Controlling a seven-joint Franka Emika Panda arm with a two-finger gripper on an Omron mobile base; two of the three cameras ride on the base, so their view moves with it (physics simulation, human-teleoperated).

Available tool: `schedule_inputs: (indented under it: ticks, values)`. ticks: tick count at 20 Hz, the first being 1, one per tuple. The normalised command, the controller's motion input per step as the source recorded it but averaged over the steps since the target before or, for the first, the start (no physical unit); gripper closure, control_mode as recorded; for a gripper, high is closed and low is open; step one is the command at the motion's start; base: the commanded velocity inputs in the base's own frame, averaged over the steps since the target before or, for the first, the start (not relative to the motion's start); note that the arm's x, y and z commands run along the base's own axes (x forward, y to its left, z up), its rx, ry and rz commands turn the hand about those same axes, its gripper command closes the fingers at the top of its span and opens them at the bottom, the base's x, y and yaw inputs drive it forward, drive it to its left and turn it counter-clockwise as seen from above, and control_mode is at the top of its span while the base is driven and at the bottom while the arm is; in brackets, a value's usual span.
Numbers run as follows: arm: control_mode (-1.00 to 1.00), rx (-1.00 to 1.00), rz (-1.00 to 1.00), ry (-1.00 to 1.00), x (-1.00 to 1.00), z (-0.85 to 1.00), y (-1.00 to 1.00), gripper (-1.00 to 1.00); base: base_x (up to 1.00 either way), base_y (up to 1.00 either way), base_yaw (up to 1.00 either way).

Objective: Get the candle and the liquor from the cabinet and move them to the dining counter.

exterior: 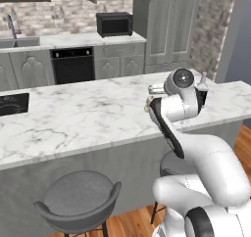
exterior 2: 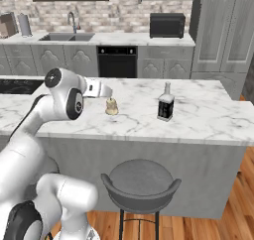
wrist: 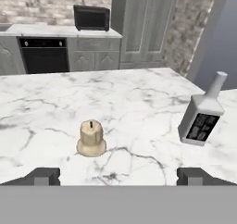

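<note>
**Gripper open and empty above the dining counter, candle and liquor both on it**

Your gripper (wrist: 118, 176) has its jaws spread wide with nothing between them; the two fingertips (wrist: 42, 176) sit far apart at the bottom of the hand view. In the right base view the gripper (exterior 2: 101, 90) hangs just above the dining counter (exterior 2: 208, 120), beside the candle (exterior 2: 112, 106).

The candle (wrist: 91, 138) stands upright on the marble, just ahead of the gripper and not touching either finger. The liquor (wrist: 202, 114) stands on the same counter, near the candle, on its far side from the gripper; in the right base view the bottle (exterior 2: 165, 102) is upright.

A bar stool (exterior 2: 141, 182) sits against the counter's near face. Beyond the counter: an oven (exterior 2: 117, 61), a microwave (exterior 2: 167, 25), and the cabinet (wrist: 143, 26) with its doors shut.
</note>
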Motion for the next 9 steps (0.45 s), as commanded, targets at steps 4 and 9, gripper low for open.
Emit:
schedule_inputs:
  ticks: [4,9]
  values:
    - [-1.0,0.0,-0.03,0.0,-0.68,0.0,0.02,-1.0,0.0,0.0,0.0]
    - [-1.0,0.0,-0.01,-0.04,-0.67,0.0,0.0,-1.0,0.0,0.0,0.0]
